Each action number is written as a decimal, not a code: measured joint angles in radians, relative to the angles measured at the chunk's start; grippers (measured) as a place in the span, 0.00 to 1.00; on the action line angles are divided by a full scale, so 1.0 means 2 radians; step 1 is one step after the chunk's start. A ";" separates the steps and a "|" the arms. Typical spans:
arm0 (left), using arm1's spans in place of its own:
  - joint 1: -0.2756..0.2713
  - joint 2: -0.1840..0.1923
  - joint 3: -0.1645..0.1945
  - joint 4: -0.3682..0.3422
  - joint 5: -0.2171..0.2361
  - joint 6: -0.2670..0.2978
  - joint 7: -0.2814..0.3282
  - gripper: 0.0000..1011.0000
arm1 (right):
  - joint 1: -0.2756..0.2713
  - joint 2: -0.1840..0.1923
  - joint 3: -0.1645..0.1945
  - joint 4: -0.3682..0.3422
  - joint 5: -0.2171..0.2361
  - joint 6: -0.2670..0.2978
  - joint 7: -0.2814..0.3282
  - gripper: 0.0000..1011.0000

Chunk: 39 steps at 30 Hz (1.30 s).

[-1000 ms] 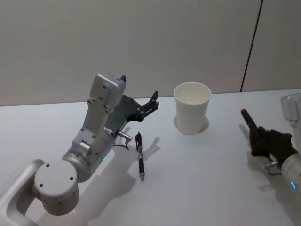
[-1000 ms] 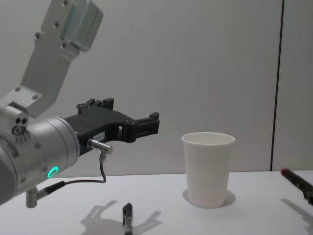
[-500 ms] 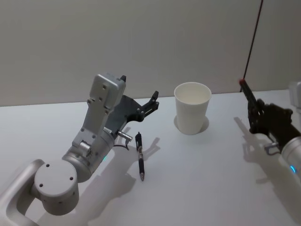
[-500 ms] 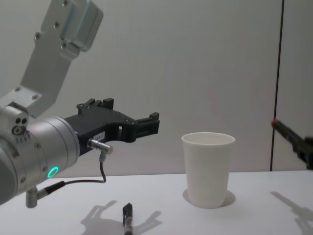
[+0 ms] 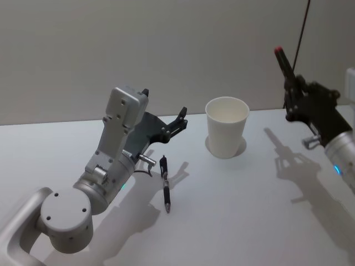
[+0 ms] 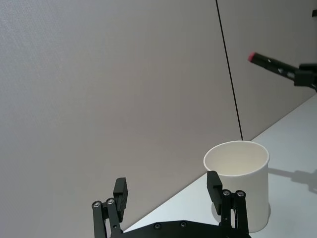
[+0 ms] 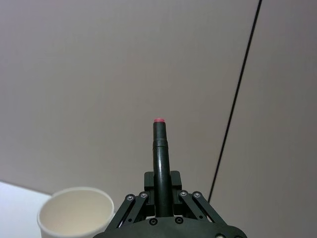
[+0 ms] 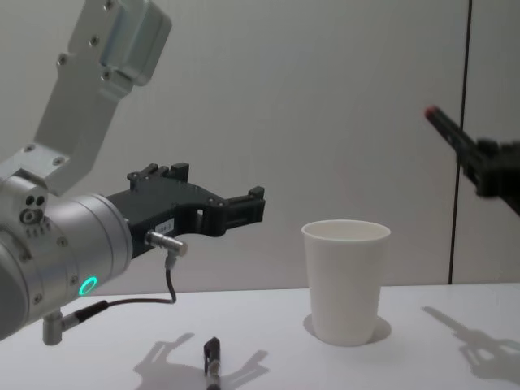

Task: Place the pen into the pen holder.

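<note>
**Status: 2 pens, 1 cup, 2 grippers. No pen in the cup.**

Your right gripper (image 5: 294, 88) is up in the air to the right of the cup (image 5: 226, 136). Its jaws are clamped on pen #1 (image 5: 284, 64), a dark barrel with a red tip. It's gripped by the lower end, with the red tip pointing up and leaning toward the cup side. In the chest view that tip sits higher than the cup rim. This pen doesn't touch the cup and isn't over the mouth.

Pen #2 (image 5: 165, 188) is black and lies flat on the table (image 5: 233, 216), left of the cup and apart from it. Nothing is holding it.

Your left gripper (image 6: 167, 183) hangs above the table left of the cup, over the far end of pen #2. Its jaws are spread wide with nothing between them, and they point toward the cup.

The cup stands upright on the table between the two grippers. The part of its inside you can see from the head and wrist views looks bare white.
</note>
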 joint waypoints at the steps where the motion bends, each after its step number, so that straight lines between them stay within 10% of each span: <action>1: 0.000 0.000 0.000 0.000 0.000 0.000 0.000 0.99 | 0.007 -0.003 -0.001 0.006 -0.002 -0.009 0.003 0.17; 19: 0.000 0.000 0.000 0.000 0.000 0.000 0.000 0.99 | 0.122 -0.058 -0.020 0.140 -0.038 -0.153 0.042 0.17; 39: 0.000 0.000 0.000 0.000 0.000 0.000 0.000 0.99 | 0.167 -0.085 -0.039 0.236 -0.076 -0.198 0.057 0.17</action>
